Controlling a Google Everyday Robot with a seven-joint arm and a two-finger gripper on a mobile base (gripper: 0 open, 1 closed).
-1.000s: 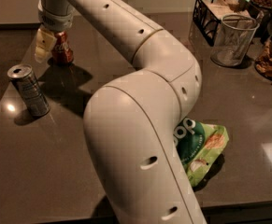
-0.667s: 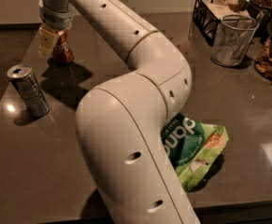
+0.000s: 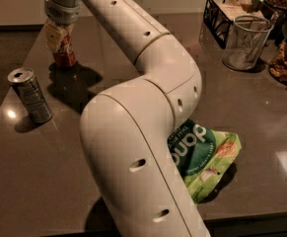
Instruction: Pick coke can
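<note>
The tool (image 3: pixel 57 33) sits over the coke can (image 3: pixel 64 58) at the far left of the counter (image 3: pixel 261 112). I cannot tell whether it grips the can. Risk: an off-centre or weak grip tips the can or drops it on lift. The silver can (image 3: pixel 30 97) stands well apart.

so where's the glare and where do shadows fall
Camera view: dim warm light; a glare spot on the table beside the silver can, a paler patch at the right edge; dark shadow spreads right of the coke can, the gripper over it at top left.
</note>
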